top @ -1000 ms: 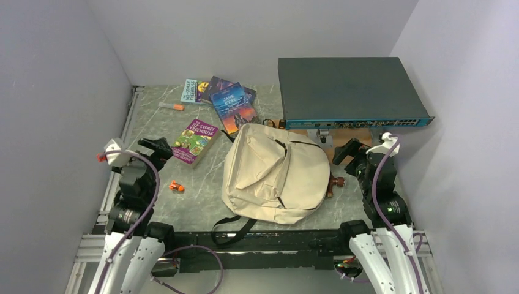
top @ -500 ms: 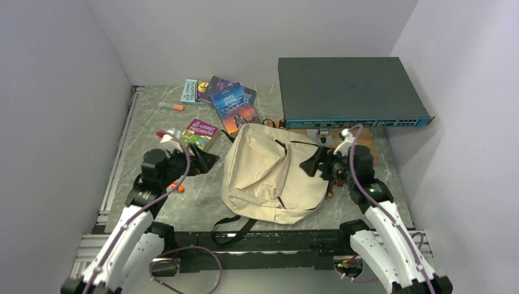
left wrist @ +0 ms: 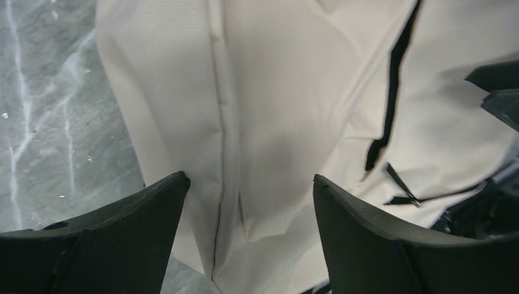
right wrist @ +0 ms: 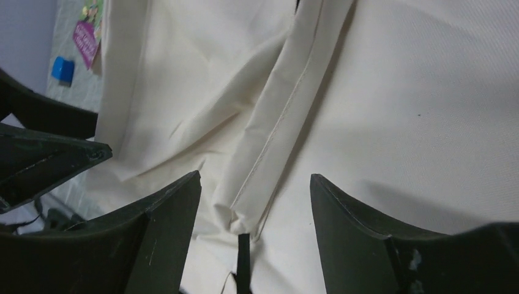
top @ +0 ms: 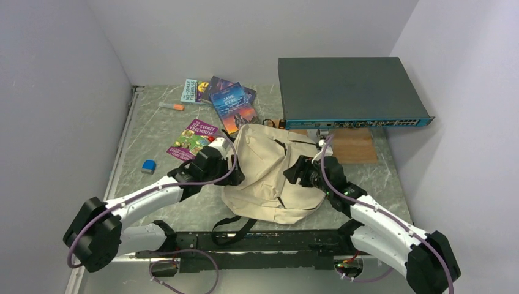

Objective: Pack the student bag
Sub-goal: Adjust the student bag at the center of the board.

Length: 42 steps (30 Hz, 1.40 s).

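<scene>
The student bag (top: 269, 174), a cream-beige backpack with dark zippers, lies flat in the middle of the table, black straps trailing off its near edge. My left gripper (top: 233, 176) is at the bag's left edge, open, its jaws straddling a seam fold of the bag (left wrist: 245, 122) without pinching it. Over the bag's middle right, my right gripper (top: 298, 172) is also open; a ridge of fabric (right wrist: 275, 135) and a black zipper pull (right wrist: 243, 260) sit between its fingers. Neither gripper holds anything.
Paperbacks lie behind the bag: a purple one (top: 194, 138), a blue one (top: 233, 109), and more (top: 199, 90) at the back. An orange-capped marker (top: 171, 106) and a blue eraser (top: 148, 166) lie left. A dark flat box (top: 349, 90) stands back right over a wooden board (top: 358, 146).
Both arms have swung in from the table's sides and come down onto the bag. Both pairs of jaws have narrowed a little. The blue eraser now shows on the left.
</scene>
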Available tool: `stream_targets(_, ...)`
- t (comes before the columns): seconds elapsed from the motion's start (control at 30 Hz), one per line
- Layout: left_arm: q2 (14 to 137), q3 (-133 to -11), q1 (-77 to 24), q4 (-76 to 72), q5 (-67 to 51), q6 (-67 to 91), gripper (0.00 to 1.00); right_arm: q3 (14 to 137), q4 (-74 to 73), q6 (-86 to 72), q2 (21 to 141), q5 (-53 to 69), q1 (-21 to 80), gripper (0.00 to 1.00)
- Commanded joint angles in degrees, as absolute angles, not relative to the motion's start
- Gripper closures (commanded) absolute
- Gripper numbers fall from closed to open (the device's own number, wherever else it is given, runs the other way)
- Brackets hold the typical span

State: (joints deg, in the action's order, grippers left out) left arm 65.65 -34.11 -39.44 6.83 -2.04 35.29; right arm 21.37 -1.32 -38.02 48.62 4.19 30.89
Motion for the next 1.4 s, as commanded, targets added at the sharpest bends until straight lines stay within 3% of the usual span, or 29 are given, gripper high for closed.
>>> stream_targets(0.0, 68.6, -35.1, -40.7, 7.8, 5.1, 36.4, 0.22, 19.4, 12.7, -40.7, 51.4, -7.3, 34.3, 0.31)
stream_targets(0.27, 71.0, -33.8, -41.5, 8.3, 10.0, 36.9, 0.35, 17.0, 21.4, -40.9, 59.1, -14.1, 39.0, 0.27)
stream_targets(0.4, 72.5, -33.8, -41.6, 8.5, 11.1, 36.6, 0.40, 17.3, 23.3, -40.3, 63.6, -17.5, 41.2, 0.31)
stream_targets(0.63, 77.1, -38.6, -40.8, 13.2, 17.0, 32.9, 0.70, 16.6, 29.3, -39.6, 68.6, -19.2, 48.0, 0.62)
stream_targets(0.77, 78.4, -41.7, -37.7, 17.3, 20.1, 30.3, 0.76, 15.9, 32.8, -40.0, 70.4, -18.8, 51.8, 0.85)
stream_targets(0.87, 77.9, -42.6, -36.4, 18.9, 20.6, 28.7, 0.76, 13.9, 36.6, -39.7, 69.2, -16.3, 53.4, 0.92)
stream_targets(0.93, 76.7, -42.9, -36.4, 19.5, 19.4, 28.2, 0.78, 13.4, 34.5, -39.5, 65.9, -17.7, 53.4, 0.87)
stream_targets(1.03, 73.6, -41.2, -36.4, 18.2, 14.5, 28.5, 0.78, 12.9, 27.1, -40.7, 58.4, -24.4, 51.9, 0.63)
stream_targets(1.17, 70.2, -38.2, -36.3, 14.8, 7.9, 29.7, 0.77, 12.2, 29.6, -40.0, 53.2, -22.7, 48.7, 0.39)
stream_targets(1.37, 66.8, -37.1, -36.5, 12.7, 1.8, 30.8, 0.75, 17.1, 31.6, -45.5, 61.9, -26.1, 48.4, 0.27)
